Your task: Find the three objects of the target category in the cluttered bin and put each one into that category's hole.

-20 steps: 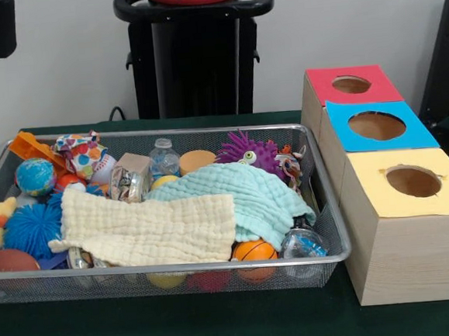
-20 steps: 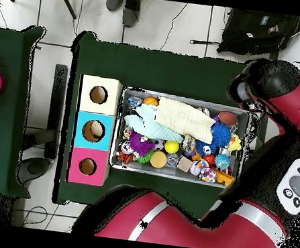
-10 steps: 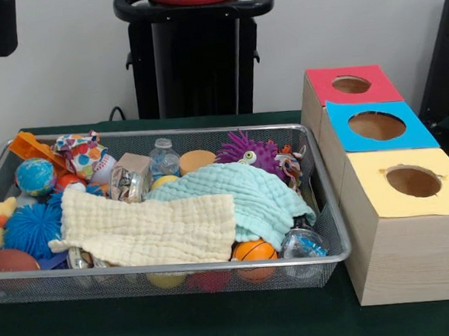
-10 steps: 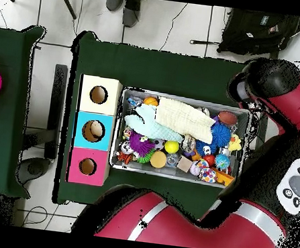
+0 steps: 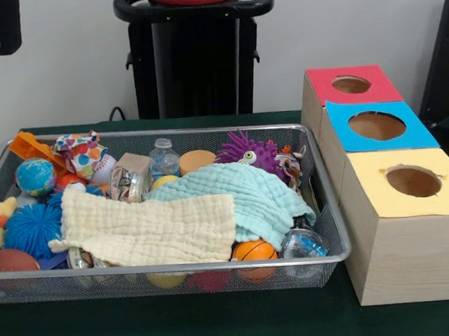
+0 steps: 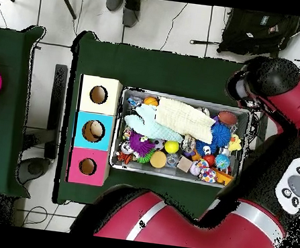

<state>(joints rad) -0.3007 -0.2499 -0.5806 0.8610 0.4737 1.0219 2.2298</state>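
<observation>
The silver wire-mesh bin is shown full of toys, partly covered by a cream muslin cloth, just beside three wooden boxes with holed coloured lids. Searching appears barely begun; uncovering is judged next. The jaws' state cannot be told.

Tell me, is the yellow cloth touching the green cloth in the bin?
Touching. In the front view the yellow cloth lies against the green cloth, their edges overlapping with no gap between them.
</observation>
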